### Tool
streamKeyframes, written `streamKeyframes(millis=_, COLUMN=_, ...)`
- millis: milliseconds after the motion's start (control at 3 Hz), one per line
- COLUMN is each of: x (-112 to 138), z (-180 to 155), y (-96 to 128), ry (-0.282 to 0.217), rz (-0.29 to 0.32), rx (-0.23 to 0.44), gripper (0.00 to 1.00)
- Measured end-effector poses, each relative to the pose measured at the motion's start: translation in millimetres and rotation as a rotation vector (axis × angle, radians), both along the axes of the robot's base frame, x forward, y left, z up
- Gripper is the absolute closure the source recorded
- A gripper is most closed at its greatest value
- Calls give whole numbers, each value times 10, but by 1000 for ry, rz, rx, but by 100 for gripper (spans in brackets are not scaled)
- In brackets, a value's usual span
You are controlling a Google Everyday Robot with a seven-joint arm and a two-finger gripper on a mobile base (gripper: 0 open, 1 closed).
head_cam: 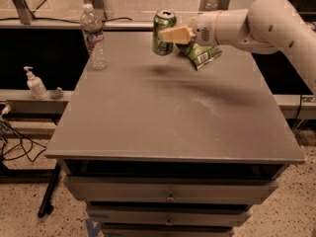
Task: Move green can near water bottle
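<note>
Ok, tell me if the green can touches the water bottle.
Apart. Camera view: bare tabletop separates water bottle from green can, held by the gripper above the table's rear.

Bench (pixel 163 122), contents as I log them from my station:
1. Water bottle (pixel 94 36): upright on the far left corner.
2. Can (pixel 163 32): held clear above the far middle of the bench, well right of the bottle.
3. Tool (pixel 166 35): reaching in from the right, clamped on the can's sides.
4. Bag (pixel 201 56): lying on the bench just right of the can, under the tool.

Off the bench I note a pump dispenser (pixel 35 84) on a ledge to the left, and drawers (pixel 170 189) below.
</note>
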State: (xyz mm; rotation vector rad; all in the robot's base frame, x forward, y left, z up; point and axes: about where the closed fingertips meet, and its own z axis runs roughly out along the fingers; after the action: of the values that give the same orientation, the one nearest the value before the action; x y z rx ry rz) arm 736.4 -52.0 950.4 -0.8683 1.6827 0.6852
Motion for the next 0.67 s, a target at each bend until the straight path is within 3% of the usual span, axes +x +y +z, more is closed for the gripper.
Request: streamKeyframes(millis=667, x=66, z=-164, y=808, ry=52, rz=114, rx=41, gripper=100)
